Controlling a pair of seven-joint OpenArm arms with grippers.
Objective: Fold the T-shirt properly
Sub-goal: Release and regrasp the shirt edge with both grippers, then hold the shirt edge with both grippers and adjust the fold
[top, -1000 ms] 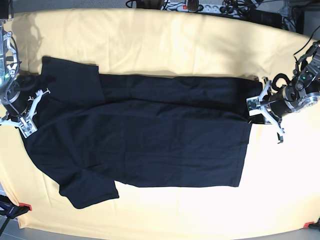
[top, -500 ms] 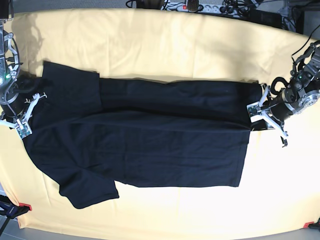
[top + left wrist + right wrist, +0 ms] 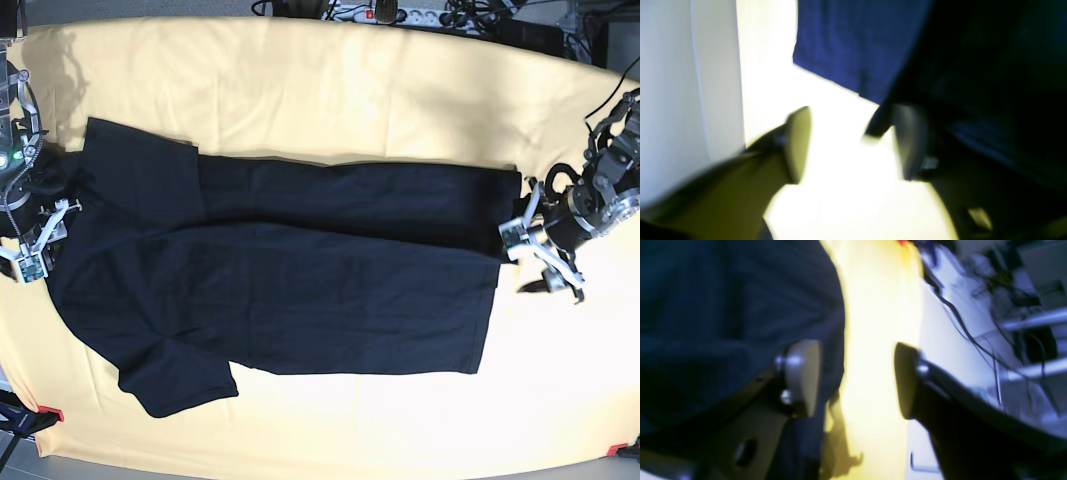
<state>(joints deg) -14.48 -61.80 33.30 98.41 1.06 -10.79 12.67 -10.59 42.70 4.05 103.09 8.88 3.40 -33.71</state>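
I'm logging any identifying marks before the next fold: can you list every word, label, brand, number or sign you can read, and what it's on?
None readable in any view.
T-shirt: plain black, no print or label showing.
Yellow cloth: no text.
Power strip at the far edge: any markings too small to read.
Left end effector and right end effector: no legible markings; both wrist views are blurred.

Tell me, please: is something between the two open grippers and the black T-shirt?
Nothing visible is. The left gripper and the right gripper stand open at opposite ends of the T-shirt, with only the yellow cloth around it.
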